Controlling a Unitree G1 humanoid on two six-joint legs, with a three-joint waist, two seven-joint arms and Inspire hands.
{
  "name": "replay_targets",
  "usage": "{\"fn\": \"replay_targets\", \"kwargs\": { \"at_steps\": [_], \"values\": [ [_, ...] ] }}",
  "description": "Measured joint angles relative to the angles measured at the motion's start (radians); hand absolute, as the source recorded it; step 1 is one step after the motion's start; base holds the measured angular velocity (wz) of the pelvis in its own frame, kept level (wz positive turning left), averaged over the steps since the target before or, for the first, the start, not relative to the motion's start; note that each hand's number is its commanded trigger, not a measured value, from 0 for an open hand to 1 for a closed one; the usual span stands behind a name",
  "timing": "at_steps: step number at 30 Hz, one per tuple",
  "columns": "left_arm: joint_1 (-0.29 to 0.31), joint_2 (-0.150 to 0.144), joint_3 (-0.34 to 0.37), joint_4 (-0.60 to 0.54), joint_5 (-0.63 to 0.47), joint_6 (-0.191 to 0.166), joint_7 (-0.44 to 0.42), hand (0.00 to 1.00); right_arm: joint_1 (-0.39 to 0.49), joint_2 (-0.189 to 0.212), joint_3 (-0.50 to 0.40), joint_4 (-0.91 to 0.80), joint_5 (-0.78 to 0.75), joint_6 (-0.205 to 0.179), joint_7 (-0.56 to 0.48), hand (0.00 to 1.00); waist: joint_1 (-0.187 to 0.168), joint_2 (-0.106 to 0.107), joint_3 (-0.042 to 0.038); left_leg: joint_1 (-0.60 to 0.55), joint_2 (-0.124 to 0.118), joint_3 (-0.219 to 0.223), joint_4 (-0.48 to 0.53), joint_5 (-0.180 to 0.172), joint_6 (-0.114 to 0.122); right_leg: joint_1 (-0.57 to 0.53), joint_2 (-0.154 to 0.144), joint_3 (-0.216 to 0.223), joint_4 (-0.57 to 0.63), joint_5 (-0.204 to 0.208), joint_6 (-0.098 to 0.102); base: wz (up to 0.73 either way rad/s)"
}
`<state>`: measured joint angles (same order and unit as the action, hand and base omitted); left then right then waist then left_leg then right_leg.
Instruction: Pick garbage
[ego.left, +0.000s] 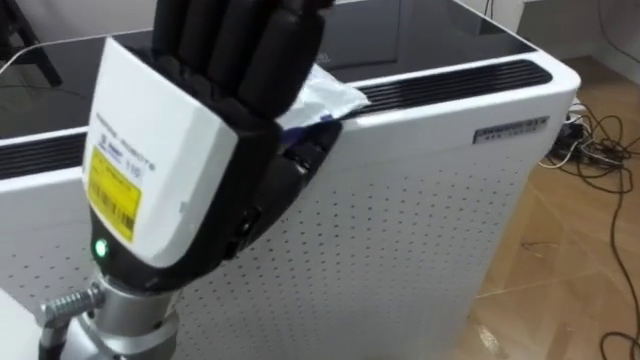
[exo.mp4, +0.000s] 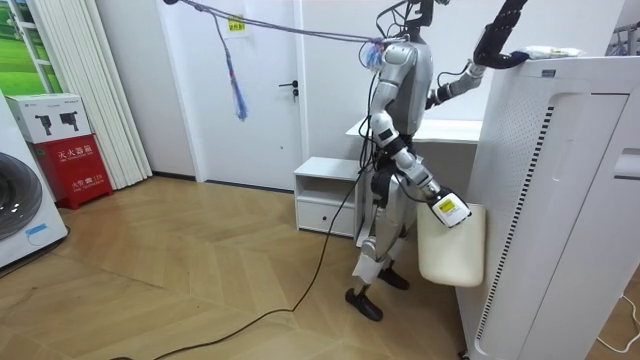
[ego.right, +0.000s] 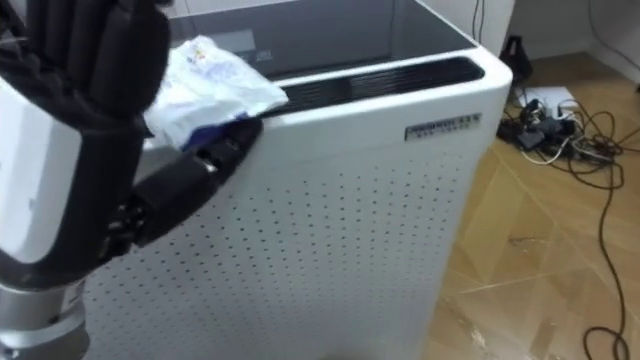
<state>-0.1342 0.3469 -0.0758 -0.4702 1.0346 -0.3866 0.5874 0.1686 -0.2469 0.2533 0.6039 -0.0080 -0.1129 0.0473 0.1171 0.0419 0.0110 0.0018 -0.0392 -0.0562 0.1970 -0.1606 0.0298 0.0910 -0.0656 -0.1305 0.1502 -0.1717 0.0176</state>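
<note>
Appliance (ego.right: 350, 200) top edge: wrapper (ego.right: 215, 75) against left hand (ego.left: 170, 150).

black hand (ego.left: 236, 70), white yellow-labelled back

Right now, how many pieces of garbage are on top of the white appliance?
1: a crumpled white wrapper on the white appliance's top front edge, right by the left hand. That hand could hide more behind it.
</note>
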Motion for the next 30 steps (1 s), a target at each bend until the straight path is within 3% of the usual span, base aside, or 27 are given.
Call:
{"fn": "replay_targets", "kwargs": {
  "at_steps": [6, 10, 16, 22, 24, 30],
  "values": [
    [0.042, -0.001, 0.002, 0.0, 0.0, 0.021, -0.012, 0.0, 0.0, -0.007, -0.003, 0.0, 0.0, 0.006, 0.059, 1.0, -0.003, 0.025, 0.0027, 0.002, -0.003, 0.001, 0.005, 0.0, 0.001, -0.004, 0.002, -0.006, 0.014, -0.001, 0.002, -0.01],
    [0.087, -0.001, 0.031, 0.0, 0.0, 0.021, -0.017, 0.0, 0.0, -0.016, -0.003, 0.0, 0.0, 0.006, 0.085, 1.0, -0.003, 0.034, -0.0038, 0.004, -0.006, 0.0, 0.006, 0.002, 0.001, -0.005, 0.001, -0.006, 0.017, -0.004, 0.003, 0.02],
    [0.131, -0.001, 0.064, -0.001, 0.0, 0.017, -0.017, 0.0, 0.0, -0.015, -0.003, 0.001, 0.001, 0.006, 0.109, 1.0, 0.0, 0.018, -0.001, 0.004, -0.008, -0.001, 0.008, 0.003, 0.002, -0.003, -0.001, -0.009, 0.018, -0.009, 0.005, 0.02],
    [0.139, 0.001, 0.063, -0.001, 0.0, 0.016, -0.023, 0.0, -0.002, -0.015, -0.002, 0.001, 0.001, 0.006, 0.109, 1.0, 0.0, 0.001, -0.0046, 0.005, -0.008, -0.001, 0.008, 0.003, 0.002, 0.005, -0.001, -0.009, 0.017, -0.01, 0.004, 0.0],
    [0.14, 0.03, 0.063, 0.0, -0.001, 0.019, -0.042, 0.0, -0.003, -0.015, -0.002, 0.001, 0.001, 0.006, 0.108, 1.0, 0.0, -0.004, -0.0047, 0.009, -0.008, -0.002, 0.008, 0.003, 0.002, 0.01, -0.001, -0.009, 0.016, -0.01, 0.004, 0.0],
    [0.148, 0.069, 0.061, 0.013, -0.001, 0.033, -0.072, 0.0, -0.011, -0.021, -0.001, 0.001, 0.003, 0.021, 0.109, 1.0, 0.0, 0.005, -0.002, 0.009, -0.009, -0.006, 0.009, 0.002, 0.002, 0.012, -0.001, -0.012, 0.018, -0.01, 0.004, 0.0]
  ]
}}
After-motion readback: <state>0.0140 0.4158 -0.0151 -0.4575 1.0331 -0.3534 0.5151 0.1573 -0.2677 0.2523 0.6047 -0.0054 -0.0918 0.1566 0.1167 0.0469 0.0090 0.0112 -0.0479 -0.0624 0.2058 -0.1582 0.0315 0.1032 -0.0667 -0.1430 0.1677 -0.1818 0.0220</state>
